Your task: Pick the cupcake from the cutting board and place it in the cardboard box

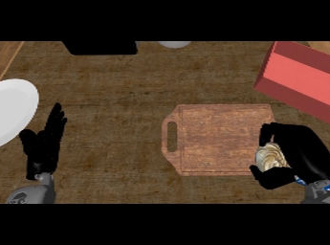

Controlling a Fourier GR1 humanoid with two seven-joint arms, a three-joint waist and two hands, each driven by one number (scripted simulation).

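A brown wooden cutting board (217,139) with a handle slot on its left lies in the middle of the counter. At its right edge my right hand (305,155) is curled round the cupcake (271,158), whose pale swirled top shows between thumb and fingers. A red-sided box (305,81) stands at the upper right, a short way beyond the board's far right corner. My left hand (44,143) rests open at the lower left, fingers pointing up, holding nothing.
A white plate (5,112) lies at the left edge beside my left hand. A black object (100,47) and a pale round thing (174,44) sit at the far edge. Bare wooden counter lies between the plate and the board.
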